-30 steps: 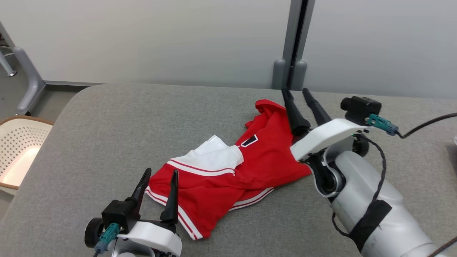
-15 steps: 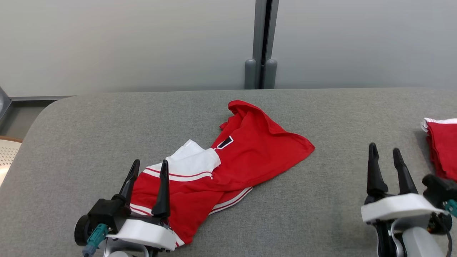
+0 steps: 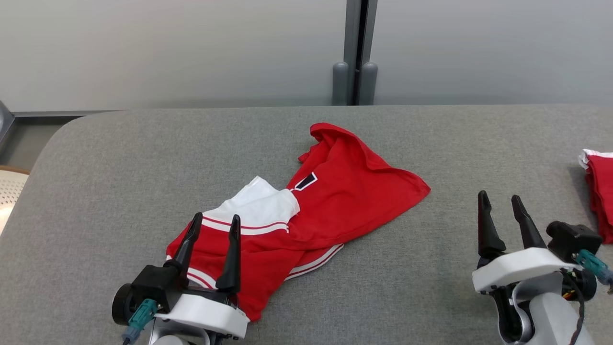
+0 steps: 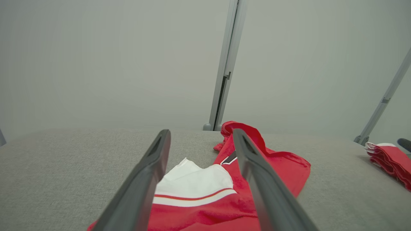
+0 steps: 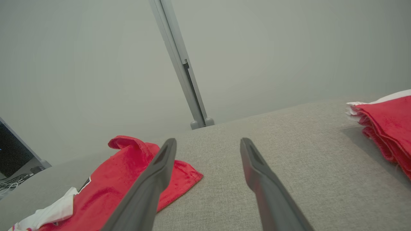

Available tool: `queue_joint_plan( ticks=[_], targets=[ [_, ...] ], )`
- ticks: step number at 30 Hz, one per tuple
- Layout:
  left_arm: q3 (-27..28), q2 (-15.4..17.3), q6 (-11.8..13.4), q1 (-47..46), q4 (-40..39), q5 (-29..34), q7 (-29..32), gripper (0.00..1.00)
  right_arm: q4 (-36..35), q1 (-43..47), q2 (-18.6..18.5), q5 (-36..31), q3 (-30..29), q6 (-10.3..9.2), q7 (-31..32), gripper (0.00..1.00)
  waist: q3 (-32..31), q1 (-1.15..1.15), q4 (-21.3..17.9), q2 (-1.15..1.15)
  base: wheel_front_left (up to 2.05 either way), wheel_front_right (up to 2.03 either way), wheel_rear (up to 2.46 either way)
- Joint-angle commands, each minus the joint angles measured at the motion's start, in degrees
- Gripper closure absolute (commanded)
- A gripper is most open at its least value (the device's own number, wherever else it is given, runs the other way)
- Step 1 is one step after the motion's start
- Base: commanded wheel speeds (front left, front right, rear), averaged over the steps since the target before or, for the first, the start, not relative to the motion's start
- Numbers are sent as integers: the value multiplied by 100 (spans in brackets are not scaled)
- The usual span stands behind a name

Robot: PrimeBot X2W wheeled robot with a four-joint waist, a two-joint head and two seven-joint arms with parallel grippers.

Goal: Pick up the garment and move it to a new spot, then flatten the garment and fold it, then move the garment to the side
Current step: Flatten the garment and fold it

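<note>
The grey surface carries the garment at its middle — crumpled, with a white sleeve doubled over the red body. A red pile sits at the far right edge. Flattening looks like the step in hand. Both claws are spread and empty: the left claw over the near hem, the right claw over bare surface, well apart from the garment. Best pinch single-layer corners — then draw them apart evenly, staying low.
</note>
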Motion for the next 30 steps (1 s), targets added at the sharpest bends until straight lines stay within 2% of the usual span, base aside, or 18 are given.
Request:
queue_joint_plan(
  ticks=[1, 5, 6, 12, 20, 24, 25, 26, 30],
  targets=[
    [-14, 22, -16, -79, 6, -27, -9, 0, 57, -97, -4, -64, 13, 0, 50, 0, 117, 0, 105, 0, 0, 0, 0],
    [-105, 22, -31, -224, 43, -54, -9, 0, 525, -647, -11, -84, 38, 0, 469, 0, 374, 0, 315, 0, 0, 0, 0],
    [-149, 23, -39, -302, 61, -77, -9, 0, 833, -909, -35, 21, -54, 0, 657, 0, 507, 0, 449, 0, 0, 0, 0],
    [-273, 22, -43, -510, 89, -146, -9, 0, 1599, -1517, -173, 289, -341, 1, 973, 0, 780, 0, 807, 0, 0, 0, 0],
    [-330, 22, 8, -649, 75, -216, -9, 0, 2687, -2093, -542, 280, -485, 0, 1079, 0, 980, 0, 1139, 0, 0, 0, 0],
    [-316, 20, 32, -689, 55, -228, -9, 0, 3064, -2237, -514, 375, -400, 0, 1153, 0, 996, 0, 1181, 0, 0, 0, 0],
    [-307, 21, 35, -697, 52, -233, -9, 0, 3110, -2250, -506, 413, -364, 0, 1142, 11, 1001, 0, 1176, 0, 0, 0, 0],
    [-295, 21, 39, -705, 54, -235, -9, 0, 3139, -2265, -509, 448, -334, 0, 1101, 100, 1004, 0, 1165, 0, 0, 0, 0],
    [-240, 21, 65, -706, 52, -220, -9, 0, 3185, -2332, -521, 633, -249, 0, 903, 100, 960, 0, 1069, 0, 0, 0, 0]
  ],
)
